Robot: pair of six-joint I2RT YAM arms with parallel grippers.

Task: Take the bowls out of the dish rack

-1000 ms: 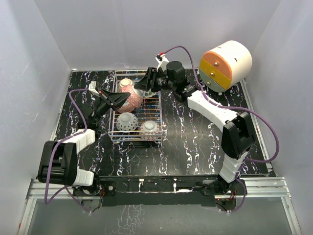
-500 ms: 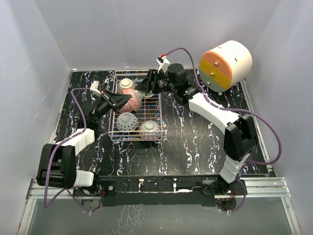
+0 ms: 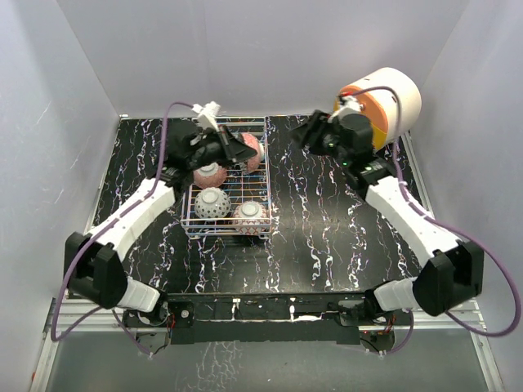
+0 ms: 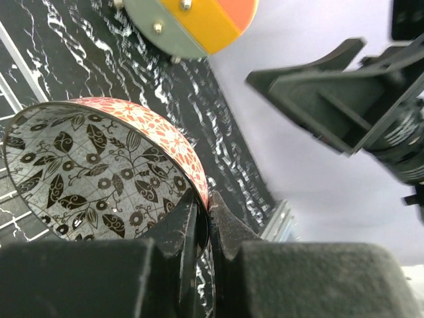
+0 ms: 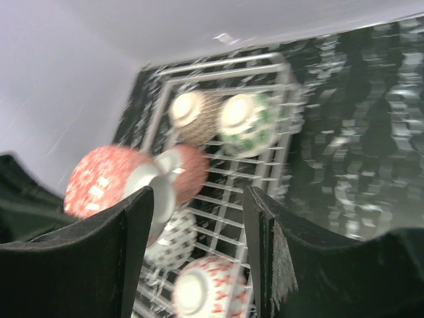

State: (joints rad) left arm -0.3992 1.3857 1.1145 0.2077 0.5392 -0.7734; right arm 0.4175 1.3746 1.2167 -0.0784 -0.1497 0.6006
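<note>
The dish rack (image 3: 258, 184) stands left of centre on the table (image 3: 327, 237), reaching its far edge. At the rack's near end, a speckled bowl (image 3: 212, 201) and a red-and-white bowl (image 3: 249, 214) sit foot-up, side by side. Over the rack's far half, the left gripper (image 4: 204, 211) pinches the rim of a tilted red bowl (image 4: 99, 172) with a leaf-patterned inside. The right gripper (image 5: 199, 199) hangs spread and empty, right of the rack. A drawer unit (image 3: 380, 102) occupies the far right corner.
</note>
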